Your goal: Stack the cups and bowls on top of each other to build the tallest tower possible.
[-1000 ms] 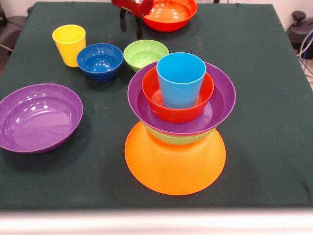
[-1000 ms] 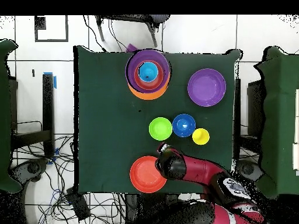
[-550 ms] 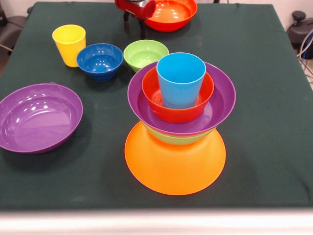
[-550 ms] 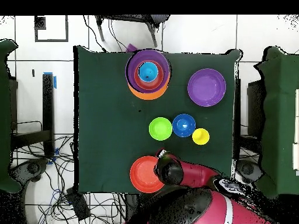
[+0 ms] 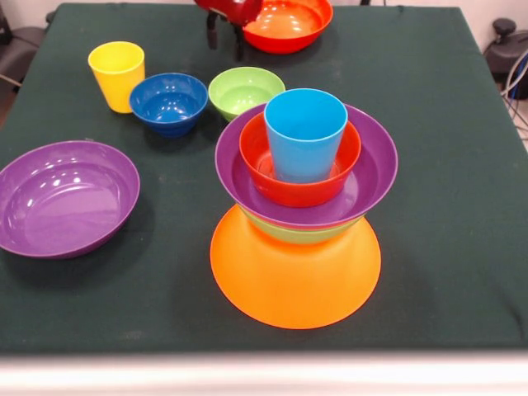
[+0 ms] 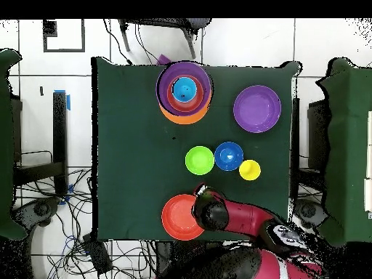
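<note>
Since the bowls look like glossy, stiff, light plastic, probably slippery, the red bowl [image 5: 285, 23] at the table's [image 5: 445, 124] far edge is best pinched by its thin rim, where the gripper [image 5: 226, 37] hangs with both fingers apart, holding nothing. On the upturned orange bowl [image 5: 294, 276], the tower [image 5: 305, 181] nests green, purple, red, then a blue cup [image 5: 304, 132]; every loose bowl and the yellow cup [image 5: 116, 74] is empty.

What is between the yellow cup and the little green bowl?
The small dark blue bowl sits between the yellow cup and the green bowl; both the front and overhead views show it.
</note>
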Controlling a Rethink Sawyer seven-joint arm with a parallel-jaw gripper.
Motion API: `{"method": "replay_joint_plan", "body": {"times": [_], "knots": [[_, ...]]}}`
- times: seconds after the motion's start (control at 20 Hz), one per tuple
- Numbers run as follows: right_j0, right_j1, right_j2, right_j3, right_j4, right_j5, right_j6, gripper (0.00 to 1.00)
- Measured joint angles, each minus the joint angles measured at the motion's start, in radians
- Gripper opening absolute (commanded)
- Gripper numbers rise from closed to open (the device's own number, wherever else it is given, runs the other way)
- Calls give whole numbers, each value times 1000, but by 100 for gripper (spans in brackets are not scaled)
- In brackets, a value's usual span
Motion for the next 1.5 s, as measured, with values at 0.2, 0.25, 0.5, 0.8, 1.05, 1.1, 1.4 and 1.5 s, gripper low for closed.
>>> {"method": "replay_joint_plan", "body": {"times": [0.2,0.25,0.5,0.8,1.05,1.1,1.4,1.5], "knots": [[13,-64,3,0,0,75,0,100],[16,-76,4,0,0,93,0,100],[25,-131,12,1,3,181,0,100],[25,-171,24,-1,8,229,0,100],[25,-164,36,-19,18,229,0,100],[25,-161,37,-22,19,229,0,100],[25,-115,43,-75,21,229,0,100],[25,-100,43,-90,22,229,0,100]]}}
